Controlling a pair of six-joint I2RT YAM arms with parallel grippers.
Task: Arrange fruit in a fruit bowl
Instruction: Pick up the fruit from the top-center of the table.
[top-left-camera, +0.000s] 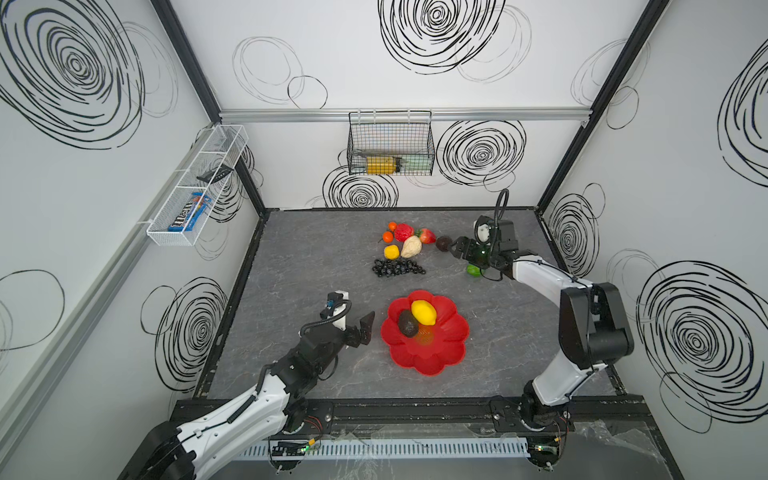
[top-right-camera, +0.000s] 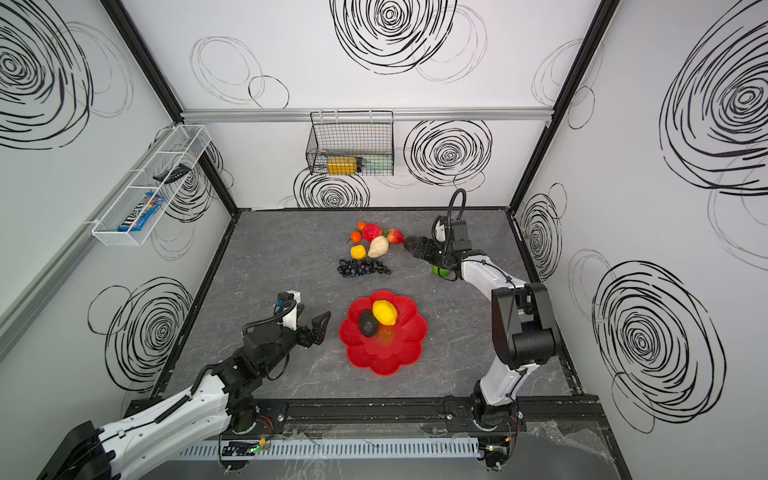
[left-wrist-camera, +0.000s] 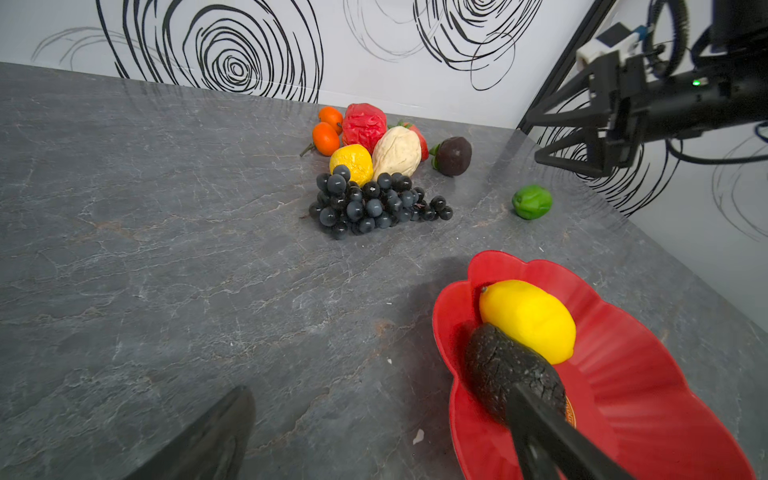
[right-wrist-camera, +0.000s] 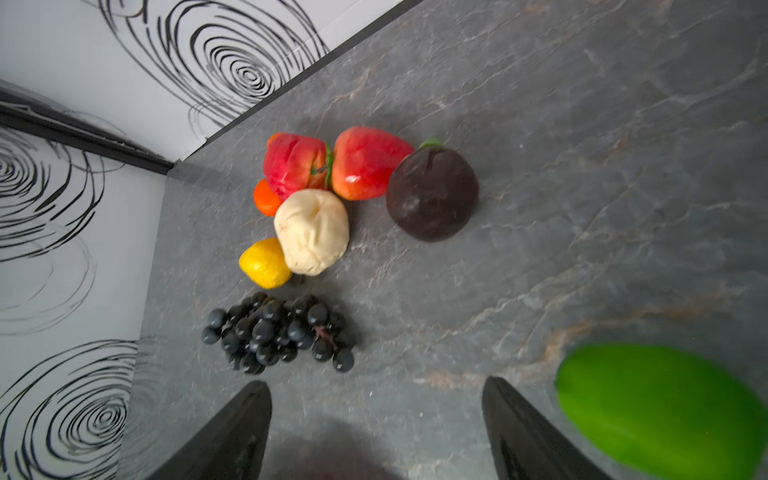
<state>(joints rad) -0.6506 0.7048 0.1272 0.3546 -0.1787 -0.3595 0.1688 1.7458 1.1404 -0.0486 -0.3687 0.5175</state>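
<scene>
- Grey stone-patterned tabletop (top-left-camera: 316, 270), walled in white with black scribbled rings; the fruit bowl (top-left-camera: 451, 353) sits near the front edge, holding a lemon (top-left-camera: 424, 312) and an avocado (top-left-camera: 408, 323) that touch.
- Farther back lie the grape bunch (top-left-camera: 398, 267), small lemon (top-left-camera: 391, 251), beige piece (top-left-camera: 411, 247), red apple (top-left-camera: 403, 232), tangerines (top-left-camera: 387, 236) and strawberry (top-left-camera: 427, 236).
- Left gripper (top-left-camera: 363, 332) hangs beside the bowl's rim, jaws wide apart and empty.
- Right gripper (right-wrist-camera: 374, 382), jaws spread with nothing between them, hovers by the mangosteen.
- Picking the next piece looks like the step in hand, probably that mangosteen. The jaws need centring around it and lowering without shoving the strawberry that touches it.
- The right arm half covers the lime (top-left-camera: 473, 270) in both top views. It is blurred and cut off in the right wrist view. Whether a fingertip touches the mangosteen, I cannot tell.
</scene>
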